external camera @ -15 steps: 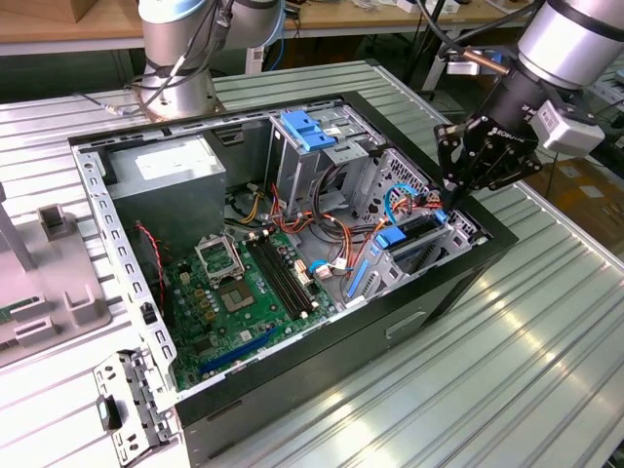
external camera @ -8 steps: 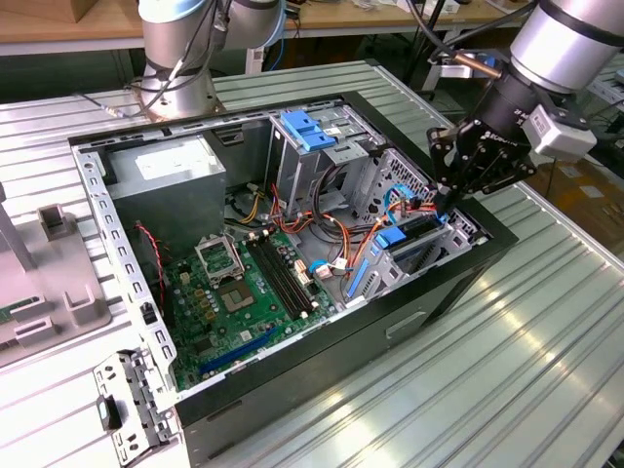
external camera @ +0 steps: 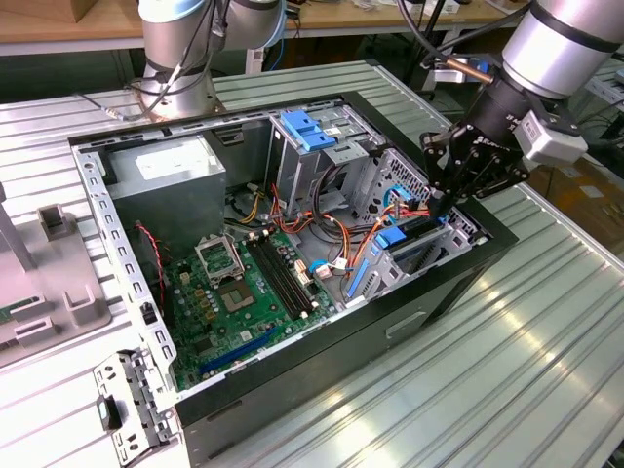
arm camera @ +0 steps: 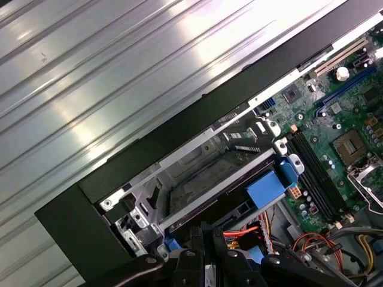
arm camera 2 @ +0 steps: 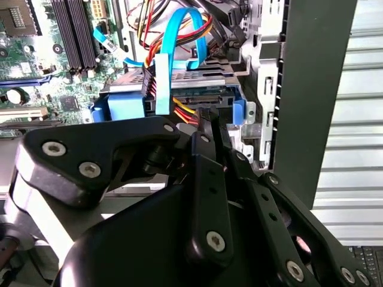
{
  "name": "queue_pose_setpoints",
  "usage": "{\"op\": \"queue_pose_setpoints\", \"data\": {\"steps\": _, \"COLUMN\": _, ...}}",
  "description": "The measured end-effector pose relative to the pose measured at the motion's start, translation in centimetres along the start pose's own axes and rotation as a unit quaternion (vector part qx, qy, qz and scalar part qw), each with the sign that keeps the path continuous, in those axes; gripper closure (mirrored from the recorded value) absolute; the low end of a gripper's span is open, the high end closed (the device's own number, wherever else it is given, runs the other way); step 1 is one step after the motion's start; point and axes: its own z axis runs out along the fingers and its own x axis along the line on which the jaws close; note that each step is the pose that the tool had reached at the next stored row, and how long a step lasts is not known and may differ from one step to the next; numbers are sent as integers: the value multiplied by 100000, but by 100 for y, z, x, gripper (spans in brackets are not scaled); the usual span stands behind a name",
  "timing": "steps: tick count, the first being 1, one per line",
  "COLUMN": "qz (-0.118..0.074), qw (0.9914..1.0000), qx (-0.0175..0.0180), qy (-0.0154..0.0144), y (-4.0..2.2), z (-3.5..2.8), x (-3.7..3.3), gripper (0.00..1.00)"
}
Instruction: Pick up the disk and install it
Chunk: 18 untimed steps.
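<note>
Nearest in the second wrist view: black linkage gripper, jaws closed on a power plug, tips just above the blue-railed silver metal disk. The disk sits inside the open black desktop computer case, in the grey metal drive bay at the case's front corner, level w/ the bay rails. A flat blue data cable loops over the disk and drops across its near edge; red, yellow and black power wires run to the plug between the gripper tips.

In the exterior view the gripper hangs over the bay on the exterior view's right, touching or almost touching the disk; contact can't be confirmed. First wrist view: blue rail tab of the disk against the bay wall.

Further in: green motherboard on the case floor, black memory slots beside the CPU socket. Beyond, large grey metal box w/ white sticker in the far corner, and upright grey cage w/ blue plastic latch next to it.

The case rests on a ribbed silver metal tabletop; arm base stands behind the case.
</note>
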Motion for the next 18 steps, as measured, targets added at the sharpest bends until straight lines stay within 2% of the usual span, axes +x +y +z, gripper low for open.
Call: {"op": "queue_pose_setpoints", "data": {"steps": 18, "qz": -2, "qw": 100000, "qx": 0, "qy": -1, "y": 96, "z": 77, "x": -134, "gripper": 83}}
